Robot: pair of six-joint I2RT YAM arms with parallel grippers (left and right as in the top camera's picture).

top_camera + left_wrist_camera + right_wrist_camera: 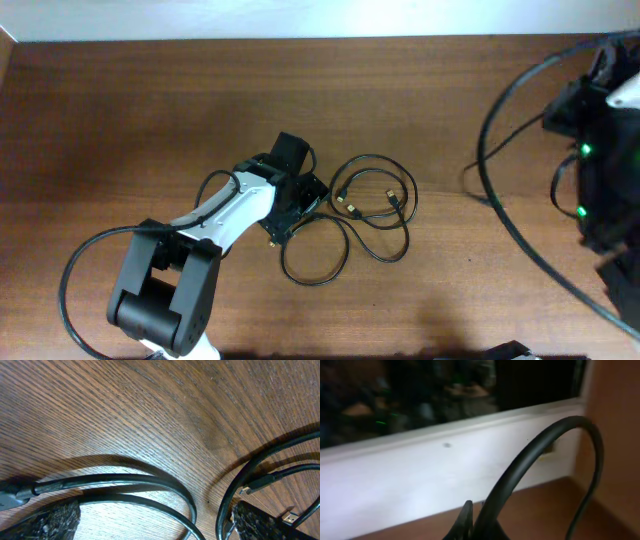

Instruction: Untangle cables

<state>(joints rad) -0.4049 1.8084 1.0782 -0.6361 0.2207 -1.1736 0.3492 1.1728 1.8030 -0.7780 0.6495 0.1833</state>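
The cables (372,206) are thin black cords lying in overlapping loops at the middle of the wooden table, with small metal-tipped plugs (349,207) inside one loop. My left gripper (296,208) is down at the left edge of the tangle. In the left wrist view it (155,522) is open, with its fingers (50,522) wide apart just above the wood. Two cable strands (125,480) curve between them and a USB plug (292,518) lies at the right. My right gripper (469,519) is shut on a black cable, far from the others.
The right arm (603,150) is folded at the table's far right edge, with its thick black wires (500,200) arcing over the wood. A white wall strip (420,475) runs along the table's back edge.
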